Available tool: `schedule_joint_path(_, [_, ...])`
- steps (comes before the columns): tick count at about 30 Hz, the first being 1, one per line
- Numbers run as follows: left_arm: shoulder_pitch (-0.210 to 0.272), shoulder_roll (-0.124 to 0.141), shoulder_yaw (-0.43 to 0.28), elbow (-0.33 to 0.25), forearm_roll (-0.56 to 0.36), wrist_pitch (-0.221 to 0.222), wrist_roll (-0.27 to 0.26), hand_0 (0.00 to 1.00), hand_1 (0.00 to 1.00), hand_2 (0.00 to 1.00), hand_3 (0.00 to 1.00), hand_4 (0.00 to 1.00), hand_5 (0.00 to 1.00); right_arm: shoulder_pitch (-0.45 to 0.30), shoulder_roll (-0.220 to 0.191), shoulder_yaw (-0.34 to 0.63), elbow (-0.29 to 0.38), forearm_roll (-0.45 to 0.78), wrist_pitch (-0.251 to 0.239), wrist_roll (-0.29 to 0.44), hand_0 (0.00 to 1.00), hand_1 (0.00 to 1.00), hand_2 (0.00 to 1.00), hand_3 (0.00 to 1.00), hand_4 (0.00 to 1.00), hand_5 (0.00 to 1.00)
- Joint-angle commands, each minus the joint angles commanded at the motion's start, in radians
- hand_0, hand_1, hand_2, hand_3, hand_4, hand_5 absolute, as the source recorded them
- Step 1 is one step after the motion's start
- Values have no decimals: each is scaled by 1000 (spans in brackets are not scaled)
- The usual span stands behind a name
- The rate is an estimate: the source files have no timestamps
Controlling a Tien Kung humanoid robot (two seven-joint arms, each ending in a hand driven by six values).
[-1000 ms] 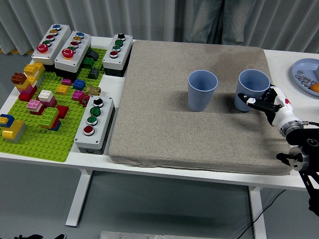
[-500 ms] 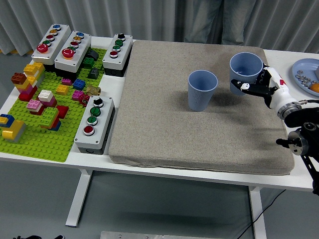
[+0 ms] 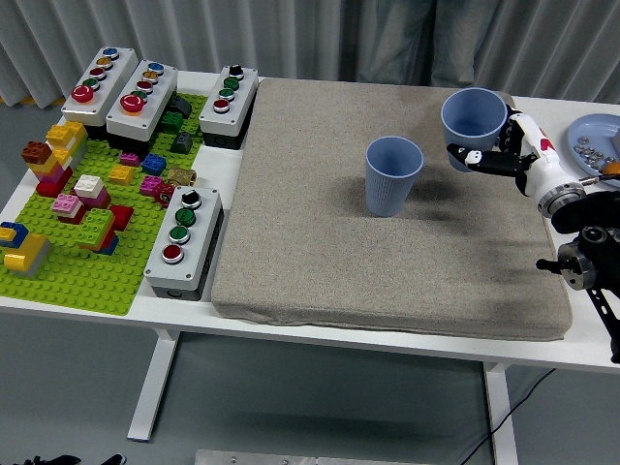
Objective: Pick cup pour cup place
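Two blue cups are in the head view. One blue cup (image 3: 392,174) stands upright on the grey mat (image 3: 320,252), near its middle. The second blue cup (image 3: 474,124) is raised off the mat at the right, upright, with my right hand (image 3: 487,155) shut on its lower side. The held cup is to the right of the standing cup and higher, apart from it. Its inside cannot be made out. My left arm does not show.
A green brick baseplate (image 3: 68,266) with many coloured bricks lies at the left. Three grey button boxes (image 3: 136,97) stand at the back left, another button box (image 3: 184,242) by the mat's left edge. A blue plate (image 3: 596,136) with small items sits far right.
My right hand has lifted the right cup off the mat, carrying it upward and slightly left toward the standing cup. The standing cup has not moved.
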Motion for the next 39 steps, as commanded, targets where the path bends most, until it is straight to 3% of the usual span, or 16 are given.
schedule_joint_path(22, [-2, 1, -2, 0, 2, -1, 2, 777, 762, 816, 646, 505, 998, 17, 23, -47, 37, -311, -72, 21, 887, 769, 667, 680, 693, 96])
schedule_joint_path(39, [-2, 2, 0, 0, 1, -1, 2, 778, 762, 816, 646, 505, 998, 23, 33, -61, 48, -450, -99, 30, 887, 769, 662, 678, 688, 97])
